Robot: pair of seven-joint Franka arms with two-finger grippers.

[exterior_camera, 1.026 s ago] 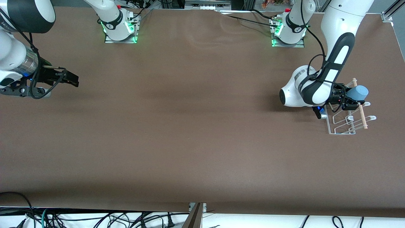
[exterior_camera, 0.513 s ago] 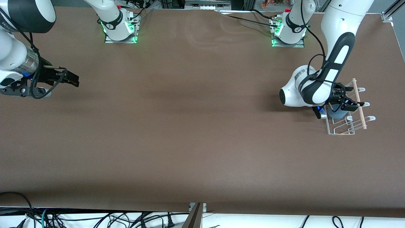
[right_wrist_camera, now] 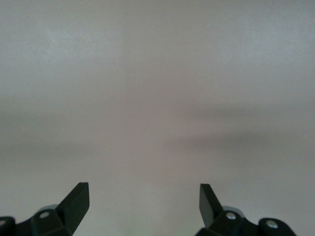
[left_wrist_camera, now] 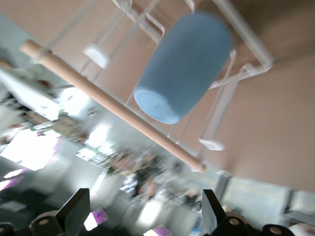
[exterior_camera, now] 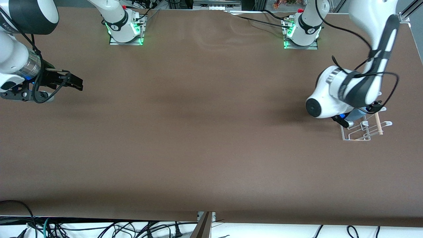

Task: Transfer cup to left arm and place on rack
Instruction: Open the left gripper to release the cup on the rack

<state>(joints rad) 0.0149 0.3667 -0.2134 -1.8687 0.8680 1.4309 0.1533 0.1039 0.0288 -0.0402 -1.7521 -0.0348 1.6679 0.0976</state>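
We see a brown table (exterior_camera: 198, 138), its near half bare. At the left arm's end stands the rack (exterior_camera: 362, 130), and the cup (left_wrist_camera: 184, 66) stands in it upside down among the wire loops, closed bottom toward the dowel (left_wrist_camera: 110, 103). The left gripper (left_wrist_camera: 142, 216) hangs over the rack, fingers spread wide, apart from the cup. The right gripper (exterior_camera: 71, 82) waits at its own end, jaws parted and empty.
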